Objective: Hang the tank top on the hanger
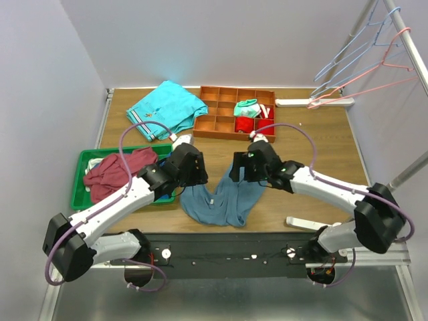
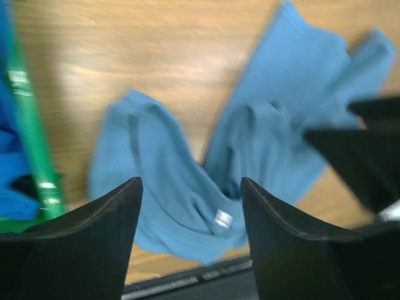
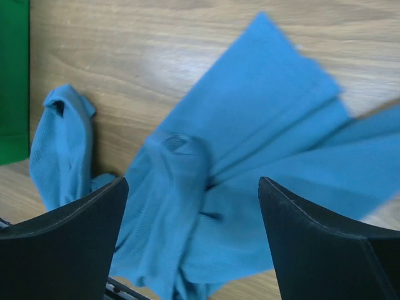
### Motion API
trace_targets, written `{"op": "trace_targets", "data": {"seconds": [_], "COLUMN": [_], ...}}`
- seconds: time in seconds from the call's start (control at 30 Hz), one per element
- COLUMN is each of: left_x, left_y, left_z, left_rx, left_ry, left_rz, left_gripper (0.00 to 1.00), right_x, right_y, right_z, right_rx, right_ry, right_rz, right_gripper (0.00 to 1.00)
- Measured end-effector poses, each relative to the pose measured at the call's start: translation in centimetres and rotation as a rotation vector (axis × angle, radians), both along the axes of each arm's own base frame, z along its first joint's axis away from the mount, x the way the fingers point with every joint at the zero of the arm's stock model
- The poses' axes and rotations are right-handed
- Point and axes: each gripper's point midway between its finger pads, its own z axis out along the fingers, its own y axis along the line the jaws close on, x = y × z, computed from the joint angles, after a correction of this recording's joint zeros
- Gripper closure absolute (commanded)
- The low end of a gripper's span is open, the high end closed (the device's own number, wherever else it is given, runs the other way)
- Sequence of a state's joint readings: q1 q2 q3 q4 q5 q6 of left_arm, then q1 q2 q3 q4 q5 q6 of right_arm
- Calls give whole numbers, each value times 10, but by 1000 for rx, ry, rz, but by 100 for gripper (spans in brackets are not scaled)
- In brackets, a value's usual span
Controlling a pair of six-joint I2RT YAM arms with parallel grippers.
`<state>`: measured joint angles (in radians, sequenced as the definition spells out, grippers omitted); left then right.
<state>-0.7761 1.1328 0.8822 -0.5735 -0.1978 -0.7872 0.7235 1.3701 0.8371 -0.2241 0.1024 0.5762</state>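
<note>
The dusty-blue tank top (image 1: 224, 200) lies crumpled on the wooden table near the front edge, between my two arms. My left gripper (image 1: 192, 177) hovers open over its left part. In the left wrist view its jaws (image 2: 190, 187) stand wide apart above the neckline and the white label (image 2: 223, 218). My right gripper (image 1: 239, 174) hovers open over the top's upper right part. In the right wrist view (image 3: 194, 187) the folded cloth (image 3: 250, 156) fills the space between the jaws. The pink wire hanger (image 1: 374, 90) hangs on the rack at the far right.
A green tray (image 1: 83, 194) at the left holds a maroon shirt (image 1: 117, 170). A turquoise shirt (image 1: 167, 107) and an orange compartment box (image 1: 221, 110) lie at the back. Light blue hangers (image 1: 348, 50) hang beside the pink one. A white bar (image 1: 304, 223) lies at the front right.
</note>
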Motion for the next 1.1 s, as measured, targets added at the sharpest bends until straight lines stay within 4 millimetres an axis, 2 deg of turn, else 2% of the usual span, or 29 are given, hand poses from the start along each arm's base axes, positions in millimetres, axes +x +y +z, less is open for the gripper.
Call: {"op": "trace_targets", "data": {"seconds": [0.03, 0.13, 0.2, 0.3, 0.37, 0.47, 0.6, 0.63, 0.7, 0.77, 0.8, 0.83, 0.87, 0.93, 0.97, 1.1], "left_x": [6, 17, 21, 24, 27, 30, 38, 40, 44, 48, 49, 49, 50, 50, 51, 54], "left_y": [7, 25, 30, 33, 35, 36, 39, 40, 40, 39, 38, 37, 37, 37, 37, 37], "left_z": [0, -5, -10, -22, -39, -58, -76, -82, -91, -98, -102, -108, -111, -115, -116, -106], "left_rx": [0, 19, 42, 84, 136, 192, 259, 277, 295, 306, 309, 316, 320, 323, 321, 310], "left_ry": [2, 8, 12, 31, 64, 101, 119, 122, 124, 126, 129, 137, 142, 148, 146, 116], "left_rz": [41, 125, 148, 161, 172, 180, 202, 209, 216, 218, 219, 221, 221, 224, 226, 233], "left_gripper": [32, 34, 34, 36, 37, 39, 40, 44, 47, 58, 62, 72, 79, 97, 99, 100], "right_x": [-3, -5, -3, -1, 0, 1, 2, 1, 0, -1, -1, -1, -1, -1, -2, -3], "right_y": [11, 27, 35, 34, 33, 35, 37, 37, 36, 38, 39, 40, 40, 40, 41, 42], "right_z": [-2, -6, -13, -26, -33, -35, -37, -38, -40, -42, -43, -44, -45, -47, -47, -46], "right_rx": [-8, -23, -35, -61, -75, -70, -52, -50, -49, -44, -42, -41, -40, -43, -40, -38], "right_ry": [-2, -5, -4, 12, 23, 22, 16, 17, 20, 24, 24, 27, 29, 32, 34, 39], "right_rz": [19, 37, 34, 19, 13, 9, 6, 7, 7, 13, 15, 17, 19, 24, 23, 30], "right_gripper": [13, 19, 20, 24, 27, 34, 40, 44, 45, 55, 56, 62, 73, 85, 98, 99]}}
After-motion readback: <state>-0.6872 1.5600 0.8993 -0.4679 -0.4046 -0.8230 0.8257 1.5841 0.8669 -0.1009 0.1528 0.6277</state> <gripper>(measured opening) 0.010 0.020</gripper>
